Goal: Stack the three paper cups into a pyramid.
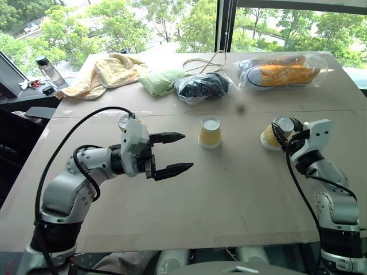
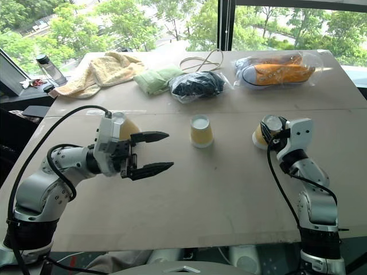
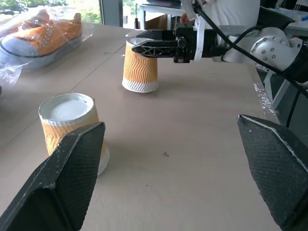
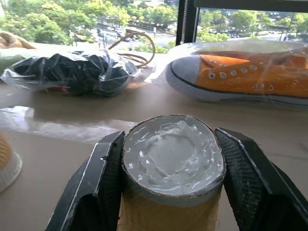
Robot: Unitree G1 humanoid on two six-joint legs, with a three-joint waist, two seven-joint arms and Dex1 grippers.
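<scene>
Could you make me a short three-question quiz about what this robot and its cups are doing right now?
1. True or false: the right gripper is shut on a paper cup.
2. How many yellow cups stand stacked on another cup? A) none B) one C) two
3. Fill in: the left gripper hangs with its fingers ___, holding nothing.

Key
1. True: its two fingers press the sides of the cup at the table's right.
2. A: the middle cup stands alone upside down, and a third cup sits behind the left gripper.
3. open.
</scene>
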